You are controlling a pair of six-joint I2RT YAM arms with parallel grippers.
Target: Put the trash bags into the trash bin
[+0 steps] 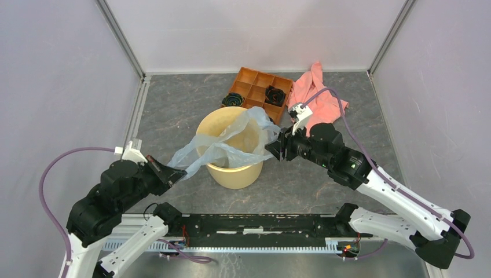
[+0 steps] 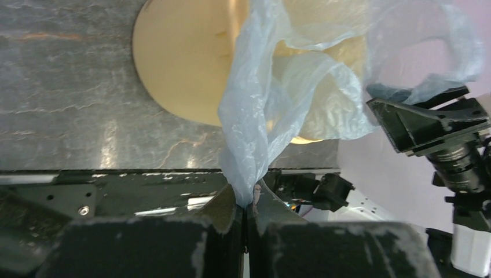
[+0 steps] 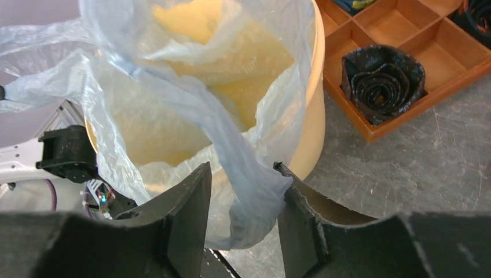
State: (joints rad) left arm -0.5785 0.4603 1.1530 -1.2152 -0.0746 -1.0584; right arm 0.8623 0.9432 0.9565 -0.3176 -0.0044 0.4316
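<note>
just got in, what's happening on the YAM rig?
Both arms are handling the trash bag at the trash bin. The left gripper is shut on a tail stretched out past the bin's left side. The right gripper has a fold between its jaws at the right rim; grip unclear. The rest drapes into the bin.

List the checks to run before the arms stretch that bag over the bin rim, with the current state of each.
1. Left gripper hold: ok, shut on an edge of the trash bag.
2. Right gripper hold: cannot tell; film sits between jaws that stand apart.
3. Bag seated in trash bin: not ok; part lies inside, part hangs outside the rim toward the left gripper.
4. Bin upright: ok.
5. Pink cloth clear of the bag: ok, behind the right arm.
</note>
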